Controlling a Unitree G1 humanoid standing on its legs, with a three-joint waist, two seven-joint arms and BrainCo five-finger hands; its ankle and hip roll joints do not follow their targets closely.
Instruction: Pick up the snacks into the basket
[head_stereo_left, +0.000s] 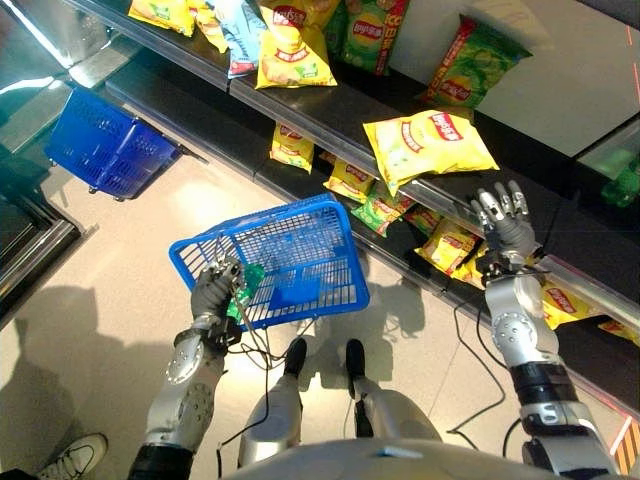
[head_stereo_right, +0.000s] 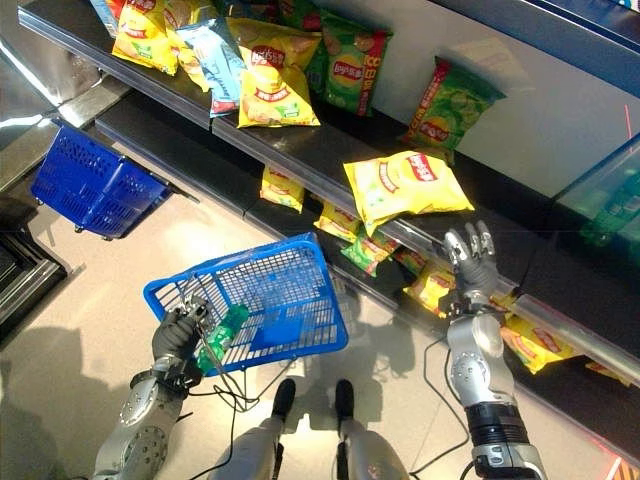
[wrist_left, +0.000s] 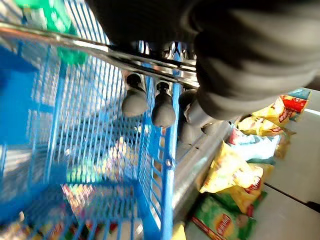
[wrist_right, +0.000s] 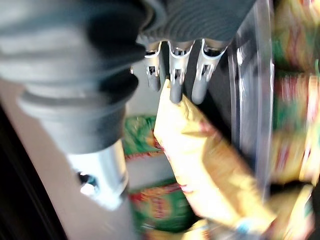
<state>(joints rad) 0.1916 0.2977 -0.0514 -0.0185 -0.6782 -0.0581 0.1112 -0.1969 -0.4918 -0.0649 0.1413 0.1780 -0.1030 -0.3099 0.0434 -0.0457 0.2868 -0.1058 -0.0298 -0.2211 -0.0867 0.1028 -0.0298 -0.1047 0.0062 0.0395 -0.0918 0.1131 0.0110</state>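
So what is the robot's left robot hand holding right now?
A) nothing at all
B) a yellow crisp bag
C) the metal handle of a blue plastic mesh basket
C: the left robot hand has its fingers curled round the metal handle of the blue plastic mesh basket, carrying it above the floor.

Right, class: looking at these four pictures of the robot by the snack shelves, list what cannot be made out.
- Right hand: right wrist view blurred, so contact with the yellow chip bag is uncertain.
- Blue basket: mesh and blur in the left wrist view obscure its contents.
- Lower-shelf snack bags: partly hidden under the upper shelf's edge.
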